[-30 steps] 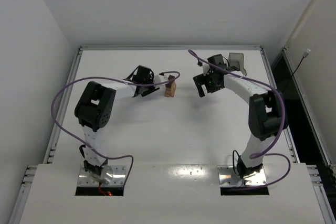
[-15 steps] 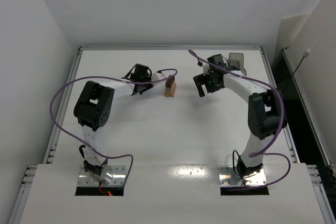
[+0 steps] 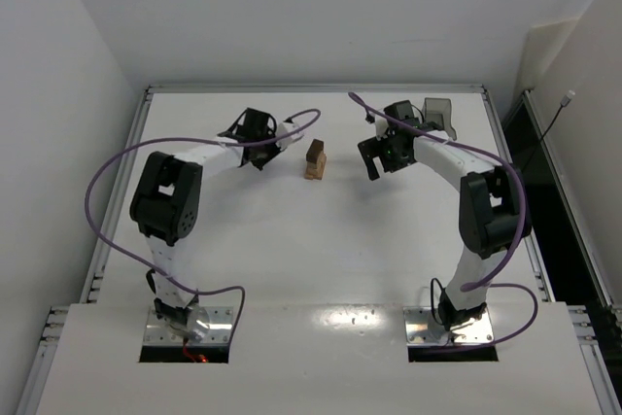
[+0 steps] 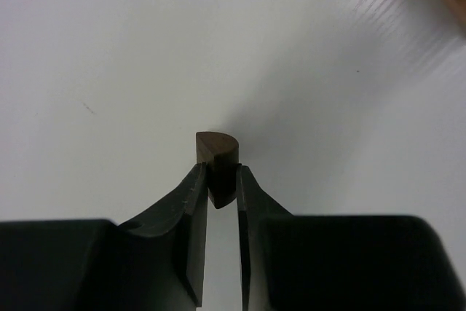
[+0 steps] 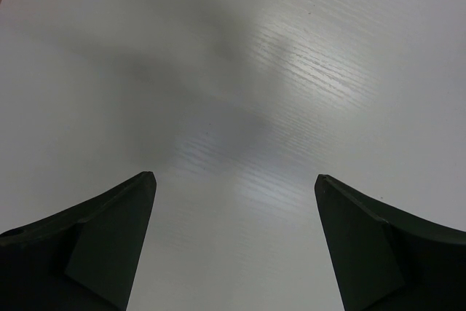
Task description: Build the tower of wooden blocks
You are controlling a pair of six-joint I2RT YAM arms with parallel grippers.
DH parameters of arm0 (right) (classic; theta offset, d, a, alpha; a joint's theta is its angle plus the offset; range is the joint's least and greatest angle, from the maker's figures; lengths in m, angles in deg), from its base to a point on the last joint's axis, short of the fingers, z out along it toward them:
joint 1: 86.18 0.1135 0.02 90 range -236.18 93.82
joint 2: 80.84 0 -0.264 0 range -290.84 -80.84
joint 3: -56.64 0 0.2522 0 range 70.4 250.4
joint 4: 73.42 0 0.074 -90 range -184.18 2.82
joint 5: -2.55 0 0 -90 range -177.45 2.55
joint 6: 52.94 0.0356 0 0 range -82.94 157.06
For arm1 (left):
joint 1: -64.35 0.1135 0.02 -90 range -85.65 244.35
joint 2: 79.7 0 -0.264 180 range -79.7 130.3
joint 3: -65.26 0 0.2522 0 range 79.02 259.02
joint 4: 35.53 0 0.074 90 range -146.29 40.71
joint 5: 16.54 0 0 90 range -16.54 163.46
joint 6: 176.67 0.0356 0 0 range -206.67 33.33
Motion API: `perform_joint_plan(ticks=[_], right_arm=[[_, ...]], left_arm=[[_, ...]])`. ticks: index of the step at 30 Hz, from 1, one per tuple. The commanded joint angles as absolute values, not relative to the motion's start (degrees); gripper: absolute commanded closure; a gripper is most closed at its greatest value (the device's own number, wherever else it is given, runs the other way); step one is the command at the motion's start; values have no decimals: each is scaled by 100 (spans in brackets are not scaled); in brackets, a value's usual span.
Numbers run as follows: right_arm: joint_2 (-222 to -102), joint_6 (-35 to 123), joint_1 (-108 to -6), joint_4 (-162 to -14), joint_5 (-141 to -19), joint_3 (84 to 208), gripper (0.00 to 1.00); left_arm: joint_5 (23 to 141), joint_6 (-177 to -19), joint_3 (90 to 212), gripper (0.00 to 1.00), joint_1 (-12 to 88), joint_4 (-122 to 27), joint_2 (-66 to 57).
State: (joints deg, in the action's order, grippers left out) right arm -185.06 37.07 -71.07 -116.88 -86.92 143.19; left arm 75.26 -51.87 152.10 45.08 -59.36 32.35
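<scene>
With the tower (image 3: pixel 315 160) standing mid-table as a short tan stack capped in dark brown, the left gripper (image 4: pixel 220 180) is pinching 1 small dark half-round block (image 4: pixel 216 145) to its left, probably waiting to be added, while the right gripper (image 5: pixel 234 180) is hanging spread wide, empty.

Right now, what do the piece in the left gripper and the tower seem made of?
The piece in the left gripper: probably wood, dark brown, matt, no shine. The tower: likely wood too, tan below, dark brown on top; too small to show grain.
</scene>
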Motion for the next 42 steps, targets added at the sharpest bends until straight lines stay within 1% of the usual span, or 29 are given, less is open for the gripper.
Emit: perform_joint_plan(ticks=[1,7,10,14,16,17,18,23,26,27,28,29,30,33,34,38,40,42], right_arm=[[-18236,3688,-7089,-11584,-8605,14546,12],[-17815,3688,-7089,-11478,-8412,14440,12],[-17489,3740,-7037,-11207,-8253,14178,13],[-17102,3793,-7036,-11153,-8025,14177,13],[-17049,3846,-7036,-11153,-7954,14343,13],[-16997,3846,-7036,-11205,-7954,14405,13],[-16996,3898,-6975,-11206,-7954,14475,13],[-17013,4013,-6844,-11548,-7954,15143,17],[-16961,4084,-6790,-11348,-7815,15293,21],[-16604,4249,-6790,-11077,-7753,14927,23],[-16331,4311,-6790,-10265,-7526,14663,24],[-16050,4312,-6720,-9900,-7402,14234,26],[-15699,4312,-6581,-9687,-7270,14160,26],[-15642,4408,-6386,-9632,-7041,14221,29],[-15642,4461,-6316,-9632,-6988,14221,30],[-15301,4813,-6070,-8766,-6848,13599,32],[-15159,4891,-5947,-8674,-6681,13526,33],[-15159,4892,-5780,-8604,-6234,13334,35]], left_arm=[[8188,-6143,15906,100,4668,-6589,2421],[9119,-7523,16583,100,4940,-7679,1822],[10120,-8129,16804,100,5186,-8294,1681],[11902,-8631,16998,100,5424,-8937,1742],[12581,-8973,16998,100,5530,-9129,1803],[13228,-9088,16946,100,5608,-9131,1899],[13513,-9089,16946,100,5609,-9226,1970],[13910,-9133,16779,100,5662,-9306,1971],[14139,-9203,16726,100,5767,-9306,2023],[14244,-9203,16726,100,5767,-9306,2023],[14245,-9360,16674,100,5767,-9193,2023],[14341,-9431,16673,100,5767,-9105,2023],[14507,-9432,16604,100,5767,-9043,2023],[14859,-9870,16419,100,5829,-8649,2023],[15139,-10011,16236,100,5898,-8491,2023],[15572,-10600,15883,100,5960,-7771,2023],[15633,-10777,15882,100,6013,-7707,2023],[15686,-10908,15882,100,6013,-7549,2023]])
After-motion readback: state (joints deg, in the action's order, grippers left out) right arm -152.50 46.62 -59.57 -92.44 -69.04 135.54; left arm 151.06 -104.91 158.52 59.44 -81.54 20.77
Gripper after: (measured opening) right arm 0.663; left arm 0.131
